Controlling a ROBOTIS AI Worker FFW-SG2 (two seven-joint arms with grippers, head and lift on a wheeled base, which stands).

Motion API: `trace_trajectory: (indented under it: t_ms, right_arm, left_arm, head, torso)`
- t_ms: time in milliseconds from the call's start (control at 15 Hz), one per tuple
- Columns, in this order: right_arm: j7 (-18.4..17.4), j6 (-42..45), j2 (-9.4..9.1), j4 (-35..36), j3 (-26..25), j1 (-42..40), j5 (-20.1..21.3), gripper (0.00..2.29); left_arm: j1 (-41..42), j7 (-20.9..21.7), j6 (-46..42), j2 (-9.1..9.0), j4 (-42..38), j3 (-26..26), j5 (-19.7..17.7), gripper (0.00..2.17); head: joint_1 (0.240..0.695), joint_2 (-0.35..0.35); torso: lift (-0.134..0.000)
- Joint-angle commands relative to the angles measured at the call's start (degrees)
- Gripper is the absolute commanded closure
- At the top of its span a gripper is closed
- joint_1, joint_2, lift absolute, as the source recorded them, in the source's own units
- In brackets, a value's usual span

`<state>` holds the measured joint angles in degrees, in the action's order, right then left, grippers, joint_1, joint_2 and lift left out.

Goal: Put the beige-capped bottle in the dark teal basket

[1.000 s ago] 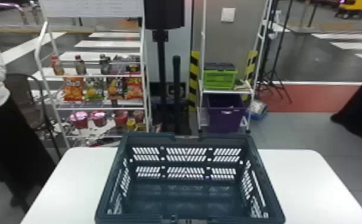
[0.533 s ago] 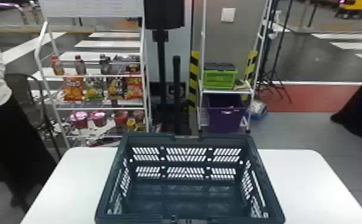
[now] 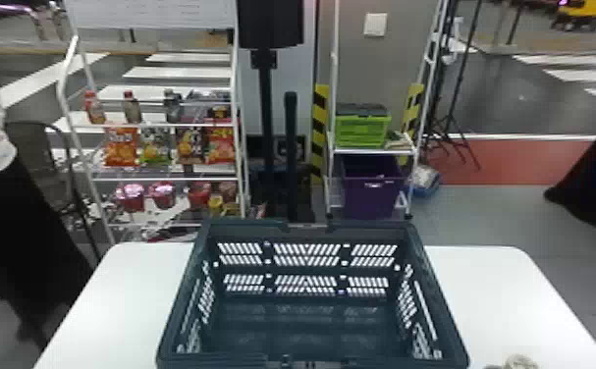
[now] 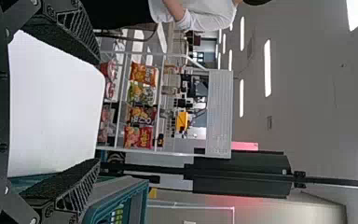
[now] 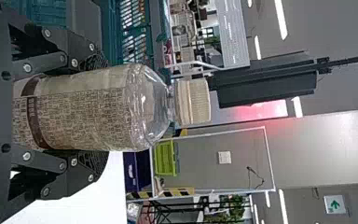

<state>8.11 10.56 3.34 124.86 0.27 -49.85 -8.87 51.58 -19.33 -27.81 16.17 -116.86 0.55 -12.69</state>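
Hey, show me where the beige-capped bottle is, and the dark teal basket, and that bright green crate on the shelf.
Beige-capped bottle (image 5: pixel 86 112): right wrist view, on its printed label.
Dark teal basket (image 3: pixel 247 227): head view, on its far rim.
Bright green crate (image 3: pixel 360 131): head view, on its front wall.

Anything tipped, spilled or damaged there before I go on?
Nothing stands out. The right hand holds the bottle roughly upright, its beige cap on, and the dark teal basket stands upright on the table; no spill or damage shows.
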Motion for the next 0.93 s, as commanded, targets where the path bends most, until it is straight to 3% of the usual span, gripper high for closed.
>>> trace_trajectory:
  t_ms: [0, 400, 867]
  right_arm:
    - [-0.03, -5.95, -0.09, 4.25, 0.26, 1.95, 0.17, 2.13]
    - [-1.87, -32.49, 0.09, 14.01, 3.60, 13.55, 2.10, 2.13]
    - [-6.71, -71.52, 0.71, 12.51, 10.45, 37.98, 3.68, 2.13]
  left_arm:
    - [0.01, -0.09, 0.00, 0.09, 0.05, -0.11, -0.14, 0.14]
    - [0.01, 0.17, -0.35, 0.18, 0.49, -1.08, -1.11, 0.14]
    - [-0.08, 0.70, -1.23, 0.35, 1.19, -1.61, -2.16, 0.14]
  head:
    - [0.499, 0.000]
    - [0.499, 0.000]
    - [0.499, 0.000]
  torso:
    - [0.000]
    - [0.000]
    - [0.000]
